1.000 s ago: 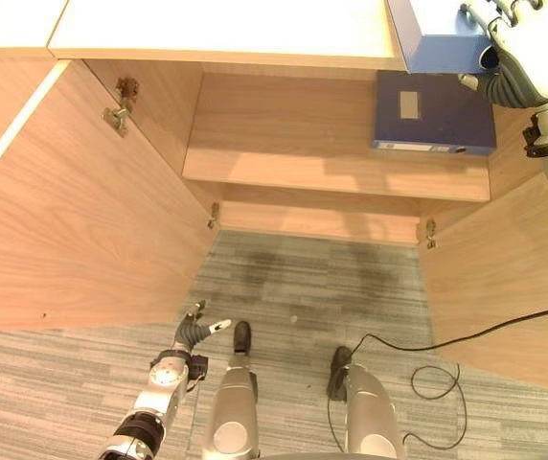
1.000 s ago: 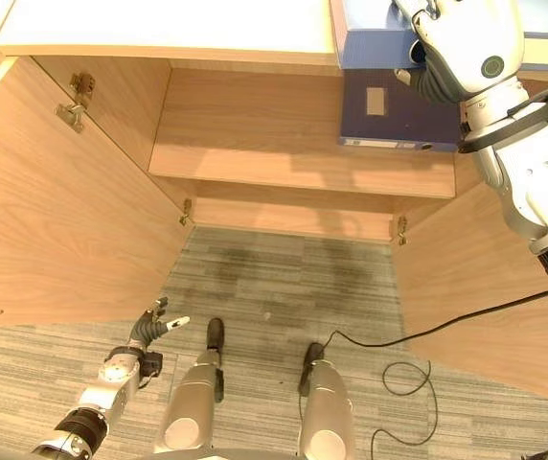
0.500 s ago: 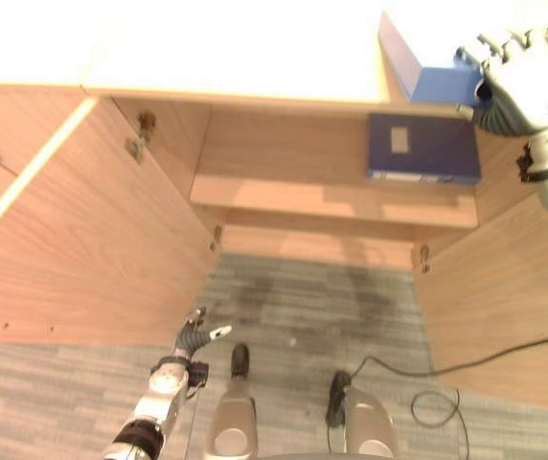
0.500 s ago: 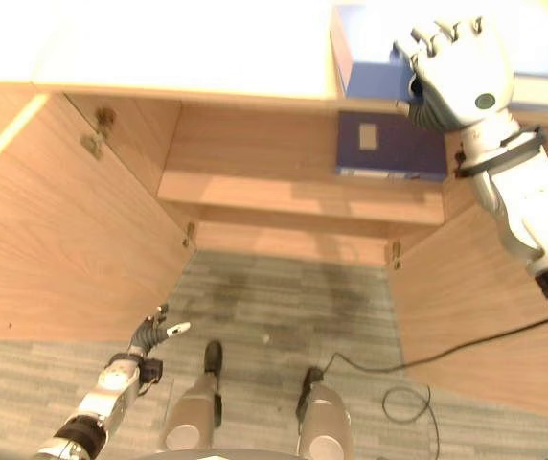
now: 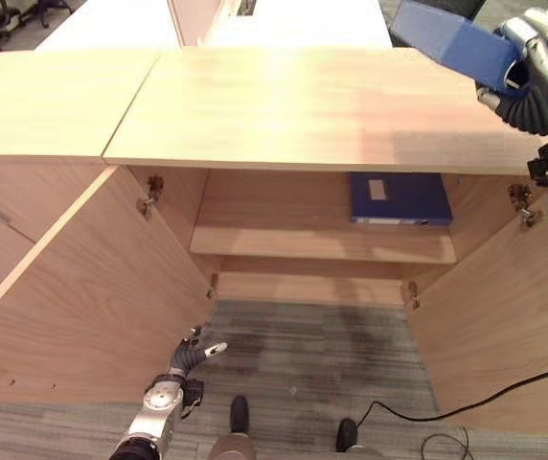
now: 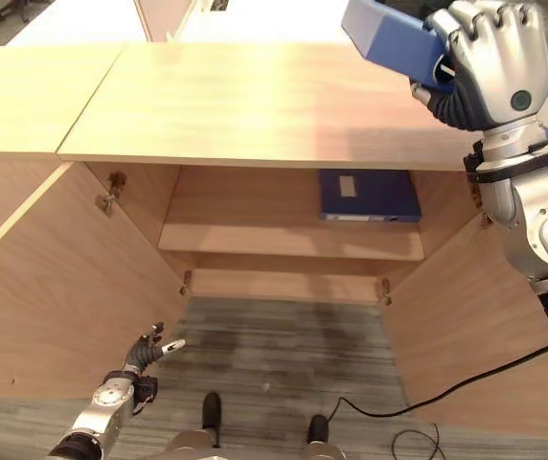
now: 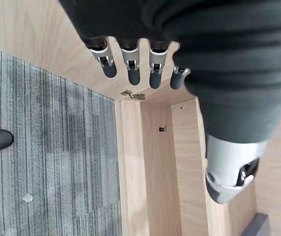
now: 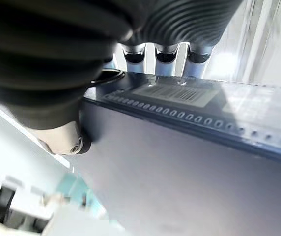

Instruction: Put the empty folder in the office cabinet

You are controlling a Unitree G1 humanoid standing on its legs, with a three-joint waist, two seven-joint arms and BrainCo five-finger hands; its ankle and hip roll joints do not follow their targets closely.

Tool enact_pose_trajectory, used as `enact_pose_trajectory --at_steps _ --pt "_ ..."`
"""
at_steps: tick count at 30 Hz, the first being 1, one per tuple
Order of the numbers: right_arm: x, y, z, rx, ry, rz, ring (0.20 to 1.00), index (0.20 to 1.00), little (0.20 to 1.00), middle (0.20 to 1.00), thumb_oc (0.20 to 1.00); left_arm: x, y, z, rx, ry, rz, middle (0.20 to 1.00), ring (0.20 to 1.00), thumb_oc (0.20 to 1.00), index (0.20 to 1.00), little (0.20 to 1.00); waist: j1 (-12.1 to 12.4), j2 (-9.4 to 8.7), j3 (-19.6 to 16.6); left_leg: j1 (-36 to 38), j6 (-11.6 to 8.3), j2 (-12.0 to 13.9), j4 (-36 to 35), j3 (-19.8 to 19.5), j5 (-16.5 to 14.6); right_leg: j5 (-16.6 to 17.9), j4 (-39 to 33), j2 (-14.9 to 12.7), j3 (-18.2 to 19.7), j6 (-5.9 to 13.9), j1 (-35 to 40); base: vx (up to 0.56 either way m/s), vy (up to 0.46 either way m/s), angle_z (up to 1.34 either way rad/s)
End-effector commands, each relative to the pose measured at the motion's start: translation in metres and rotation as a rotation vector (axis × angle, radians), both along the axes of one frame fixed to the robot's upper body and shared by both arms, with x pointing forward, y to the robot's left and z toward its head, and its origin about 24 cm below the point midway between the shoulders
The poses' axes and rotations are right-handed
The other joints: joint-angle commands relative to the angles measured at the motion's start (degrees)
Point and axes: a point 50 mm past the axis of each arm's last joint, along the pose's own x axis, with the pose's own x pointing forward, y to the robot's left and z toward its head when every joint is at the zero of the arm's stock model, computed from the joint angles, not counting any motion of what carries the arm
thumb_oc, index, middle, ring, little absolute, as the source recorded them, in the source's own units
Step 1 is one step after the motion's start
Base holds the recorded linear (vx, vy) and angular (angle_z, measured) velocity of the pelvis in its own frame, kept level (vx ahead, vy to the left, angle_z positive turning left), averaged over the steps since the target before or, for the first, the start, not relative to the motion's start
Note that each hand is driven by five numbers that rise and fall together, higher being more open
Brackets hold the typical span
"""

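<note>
Item: light-blue box-type cardboard folder (image 6: 389,43), held aloft at about 1 o'clock in the head views, above the right rear of the pale wood worktop (image 5: 284,105) of the office cabinet, tilted with one end higher. Holder: right hand (image 6: 490,62), fingers (image 8: 166,55) curled over the folder's spine edge and the thumb against its side; in the right wrist view the folder's dark side and a barcode label (image 8: 172,93) lay just past the fingers. Item: light wood office cabinet (image 5: 322,259) with both doors standing open, the left door (image 5: 82,297) swung out toward 8 o'clock and the right door (image 5: 499,326) toward 4 o'clock; metal hinges (image 5: 149,192) visible on the inner walls. Item: dark-blue binder with a pale rectangular label (image 5: 399,198), lying flat on the inner shelf (image 5: 322,244) at the right-hand end, near the right wall, under the worktop. Item: left hand (image 5: 190,356), low at 7 o'clock over the grey striped carpet floor (image 5: 312,355), near the foot of the left door, holding nothing, fingers (image 7: 130,69) loosely extended and slightly spread, thumb apart. The light-blue folder was outside the cabinet, well apart from the shelf and the dark-blue binder.
</note>
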Motion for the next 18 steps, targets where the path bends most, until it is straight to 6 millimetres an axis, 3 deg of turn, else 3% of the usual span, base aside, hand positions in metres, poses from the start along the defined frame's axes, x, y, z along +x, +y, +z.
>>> enact_pose_trajectory --at_steps 1,9,18 --pt "-0.027 0.006 0.052 0.072 -0.262 0.091 0.200 0.200 0.200 0.200 0.200 0.009 0.009 0.004 0.055 -0.009 -0.019 1.000 1.000 1.000 1.000 1.000 -0.04 -4.15 -4.25 5.27 -4.32 1.36 0.11 4.01 -7.40 -3.20 0.11 -1.13 3.53 5.69 2.44 0.01 0.030 -0.04" --pt "-0.040 -0.001 0.072 0.222 -0.322 0.204 0.200 0.200 0.200 0.200 0.200 0.005 0.008 -0.001 0.045 0.026 -0.014 1.000 1.000 1.000 1.000 1.000 -0.40 -4.80 -5.46 7.11 -3.77 1.22 0.11 4.85 -8.32 -2.84 0.33 -1.52 4.35 5.88 2.89 0.00 0.033 -0.14" --pt "-0.046 -0.008 0.104 0.545 -0.290 0.576 0.200 0.200 0.200 0.200 0.200 0.000 0.017 -0.004 0.045 0.057 0.019 1.000 1.000 1.000 1.000 1.000 -0.84 -5.82 -5.52 8.50 -3.32 0.88 0.11 5.99 -8.81 -2.33 0.51 -1.71 5.42 5.94 3.30 -0.01 0.024 -0.10"
